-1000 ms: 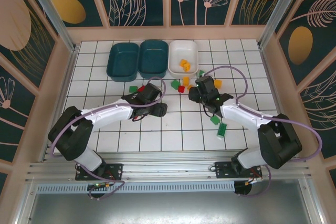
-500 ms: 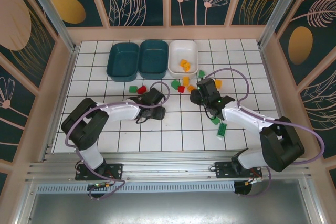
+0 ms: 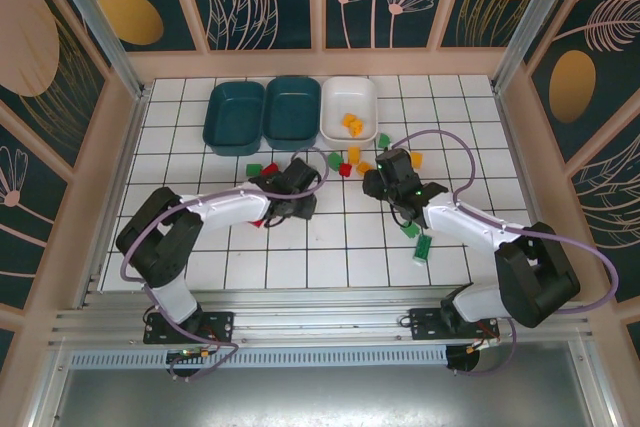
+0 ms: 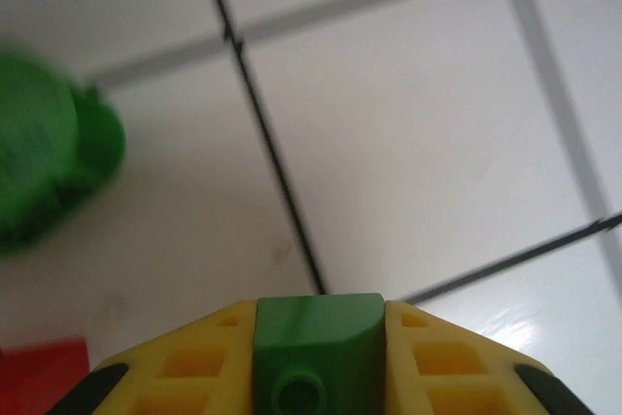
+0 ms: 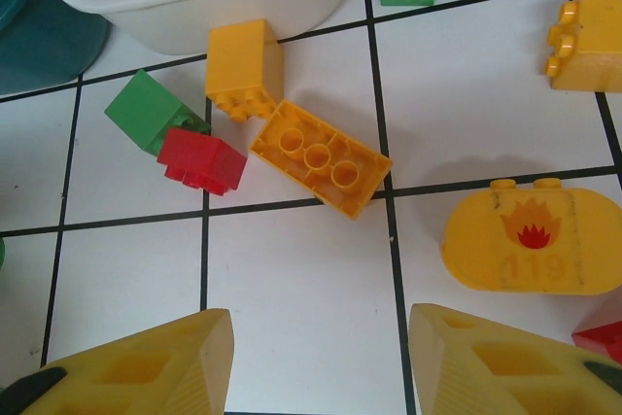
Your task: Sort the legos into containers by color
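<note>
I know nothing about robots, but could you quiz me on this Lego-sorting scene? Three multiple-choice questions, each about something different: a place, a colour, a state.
1. Where does the white tub stand in the row of three tubs?
A) left end
B) middle
C) right end

2. What colour is the brick between the left gripper's fingers?
A) red
B) green
C) orange-yellow

3. How does the right gripper stand?
A) open, nothing between its fingers
B) shut on a red brick
C) shut on a tub's rim

Answers:
1 C: both teal tubs lie to its left in the top view.
2 B: the left wrist view shows a green brick pinched between the yellow fingers.
3 A: the right wrist view shows its fingers wide apart over bare tile.
</note>
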### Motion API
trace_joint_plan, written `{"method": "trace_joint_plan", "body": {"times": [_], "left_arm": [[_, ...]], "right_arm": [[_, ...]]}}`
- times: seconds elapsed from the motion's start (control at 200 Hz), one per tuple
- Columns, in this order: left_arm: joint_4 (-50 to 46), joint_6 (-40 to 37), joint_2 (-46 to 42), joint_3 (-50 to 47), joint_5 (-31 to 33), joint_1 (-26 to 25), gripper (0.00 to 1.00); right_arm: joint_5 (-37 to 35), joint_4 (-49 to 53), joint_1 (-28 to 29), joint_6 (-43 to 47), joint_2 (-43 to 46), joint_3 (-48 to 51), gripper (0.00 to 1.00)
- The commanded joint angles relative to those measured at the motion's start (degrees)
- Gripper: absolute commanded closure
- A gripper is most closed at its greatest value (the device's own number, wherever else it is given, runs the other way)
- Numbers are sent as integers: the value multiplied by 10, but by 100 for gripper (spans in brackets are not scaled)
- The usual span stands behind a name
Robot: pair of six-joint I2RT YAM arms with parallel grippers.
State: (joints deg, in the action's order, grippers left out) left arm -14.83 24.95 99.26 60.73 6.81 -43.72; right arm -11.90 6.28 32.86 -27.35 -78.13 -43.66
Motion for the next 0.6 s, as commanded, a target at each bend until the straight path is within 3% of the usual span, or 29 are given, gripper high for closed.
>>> {"method": "trace_joint_plan", "body": {"times": [0.0,0.195,0.325,0.395,0.46,0.596], "left_arm": [[0,-37,-14,101,31,28,87],[-19,-47,146,300,9,148,92],[-58,-43,251,445,-15,186,93],[-78,-44,289,502,-19,197,87],[-90,-48,308,542,-16,202,75],[-110,-58,310,569,-10,207,28]], "right_arm": [[2,-3,-4,8,2,-27,49],[28,-8,-4,6,-1,-30,49],[32,-10,-4,6,-8,-39,49],[33,-7,-3,10,-9,-47,49],[32,-4,-4,13,-8,-52,48],[32,0,-4,15,-8,-56,47]]}}
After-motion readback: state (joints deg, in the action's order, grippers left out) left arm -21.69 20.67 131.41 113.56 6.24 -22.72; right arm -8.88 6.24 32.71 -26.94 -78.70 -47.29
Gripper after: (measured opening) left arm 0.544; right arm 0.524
